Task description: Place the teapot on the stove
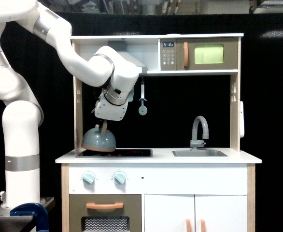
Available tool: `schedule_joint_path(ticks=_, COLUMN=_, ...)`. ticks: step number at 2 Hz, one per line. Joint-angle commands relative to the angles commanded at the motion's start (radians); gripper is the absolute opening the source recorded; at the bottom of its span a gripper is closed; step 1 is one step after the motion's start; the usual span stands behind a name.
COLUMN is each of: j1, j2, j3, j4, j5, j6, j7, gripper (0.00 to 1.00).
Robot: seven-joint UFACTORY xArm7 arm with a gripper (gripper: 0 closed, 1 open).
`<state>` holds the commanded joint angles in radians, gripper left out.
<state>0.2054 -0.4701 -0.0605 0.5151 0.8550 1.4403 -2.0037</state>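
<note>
The grey-green teapot with a tan base rim sits low over the left end of the black stove, its base at or just above the surface; contact cannot be told. My gripper reaches down from above and is shut on the teapot's tan handle. The white arm comes in from the exterior view's left and hides the upper left of the toy kitchen.
A grey faucet stands over the sink basin to the exterior view's right of the stove. A utensil hangs under the shelf. The kitchen's left post stands close beside the teapot. A microwave sits above.
</note>
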Motion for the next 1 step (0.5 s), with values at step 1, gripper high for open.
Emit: schedule_joint_path(ticks=1, j1=0.051, j2=0.057, j3=0.016, j4=0.024, j5=0.044, j6=-0.059, j7=0.004, gripper=0.0)
